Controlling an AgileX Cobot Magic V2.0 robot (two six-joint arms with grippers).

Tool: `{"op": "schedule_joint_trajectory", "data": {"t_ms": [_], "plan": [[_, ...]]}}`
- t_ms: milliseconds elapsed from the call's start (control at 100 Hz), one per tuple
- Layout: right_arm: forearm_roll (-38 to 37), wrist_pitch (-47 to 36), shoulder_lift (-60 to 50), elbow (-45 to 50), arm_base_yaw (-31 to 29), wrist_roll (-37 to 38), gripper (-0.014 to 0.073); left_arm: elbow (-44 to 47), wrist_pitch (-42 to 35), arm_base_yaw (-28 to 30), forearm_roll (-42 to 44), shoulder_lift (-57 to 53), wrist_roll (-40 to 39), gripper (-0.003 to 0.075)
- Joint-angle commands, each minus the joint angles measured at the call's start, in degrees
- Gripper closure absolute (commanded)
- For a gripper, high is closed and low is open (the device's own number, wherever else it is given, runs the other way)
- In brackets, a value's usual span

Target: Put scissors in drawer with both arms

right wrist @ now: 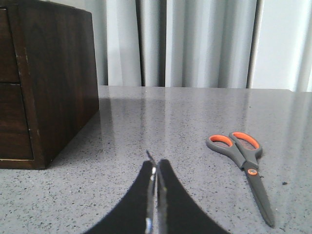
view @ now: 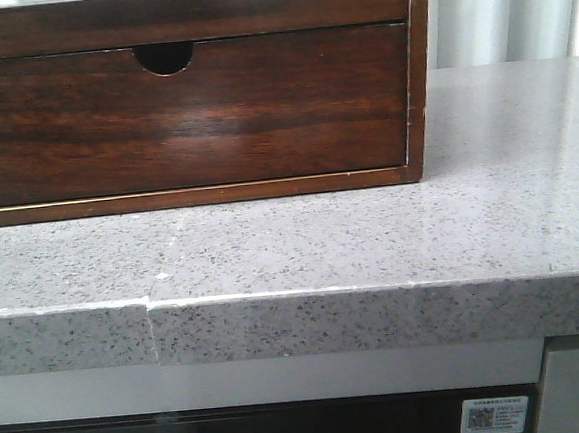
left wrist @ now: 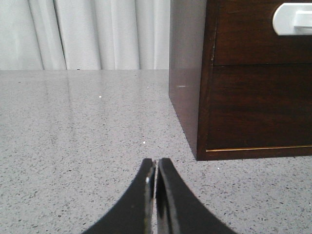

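Glossy dark wood on polished speckled stone

The cabinet [view: 415,86] is dark reddish-brown wood, lacquered to a soft sheen, and the drawer [left wrist: 258,31] carries a smooth white patch [left wrist: 292,18] (plastic, by its look). The countertop [view: 372,240] is grey speckled stone, polished enough to mirror the matt white curtain [right wrist: 195,44]. At 4 o'clock from the cabinet lie the scissors [right wrist: 246,168]: matt grey plastic handles lined with orange, dull grey blades.
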Motion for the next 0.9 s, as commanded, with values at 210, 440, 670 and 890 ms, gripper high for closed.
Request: {"op": "schedule_joint_trajectory", "data": {"t_ms": [210,440,670,890], "plan": [[-0.38,-4.67,-1.31,0.98,-0.46,0.07,0.0662,2.07,-4.51,-0.45,-0.13,-1.76,-0.53,0.0741],[-0.38,-4.67,-1.31,0.98,-0.46,0.07,0.0662,2.07,-4.51,-0.45,-0.13,-1.76,-0.53,0.0741],[-0.38,-4.67,-1.31,0.98,-0.46,0.07,0.0662,2.07,-4.51,-0.45,-0.13,-1.76,-0.53,0.0741],[-0.38,-4.81,-1.31,0.98,-0.46,0.07,0.0662,2.07,-5.52,-0.45,-0.16,-1.76,-0.53,0.0741]]}}
